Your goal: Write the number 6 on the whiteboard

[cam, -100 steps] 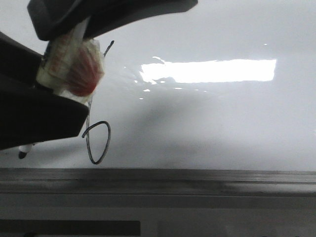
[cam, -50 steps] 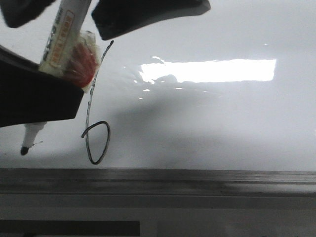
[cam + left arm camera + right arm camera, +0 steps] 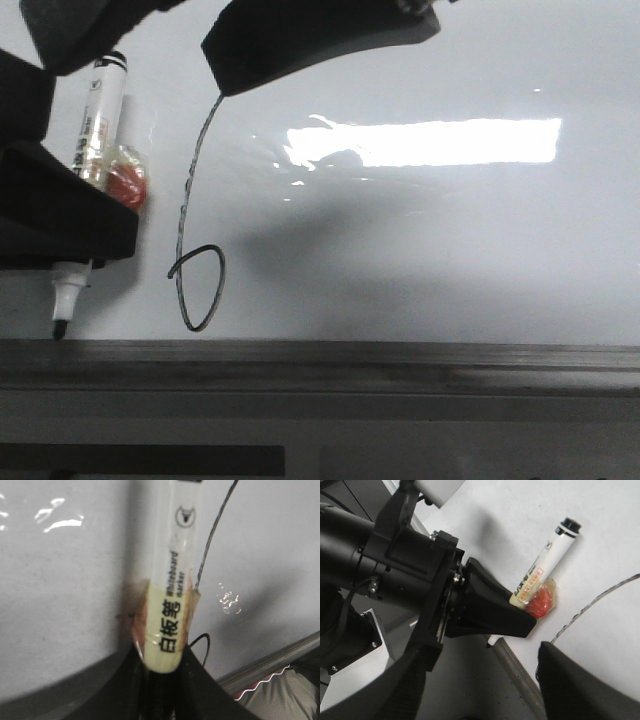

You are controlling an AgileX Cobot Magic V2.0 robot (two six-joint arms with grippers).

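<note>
The board point(image 3: 450, 230) is glossy white-grey, with a bright bar of light glare across its upper part and a grey metal ledge point(image 3: 320, 362) along its bottom edge. The 6 point(image 3: 195, 245) sits left of the glare: a long slanted stem running down into a small narrow loop just above the ledge.

Left of the 6, the left gripper point(image 3: 95, 215) has its dark fingers clamped on a white marker point(image 3: 95, 130) with a reddish taped lump on its barrel. The marker stands nearly upright, its black tip down beside the ledge; whether the tip touches the board I cannot tell. The right gripper point(image 3: 215, 40) hangs above the 6, its dark fingers spread apart with nothing between them.

The left wrist view point(image 3: 165, 655) shows the printed label on the marker point(image 3: 175, 580) and the stem of the 6 point(image 3: 212, 535) just beside the barrel. The right wrist view shows the left arm's black housing point(image 3: 385, 575), which the front view does not.

Half a second ago the marker leaned just left of the stem of the 6; now it is straighter and further from the 6, and all but the top end of the stem shows.
</note>
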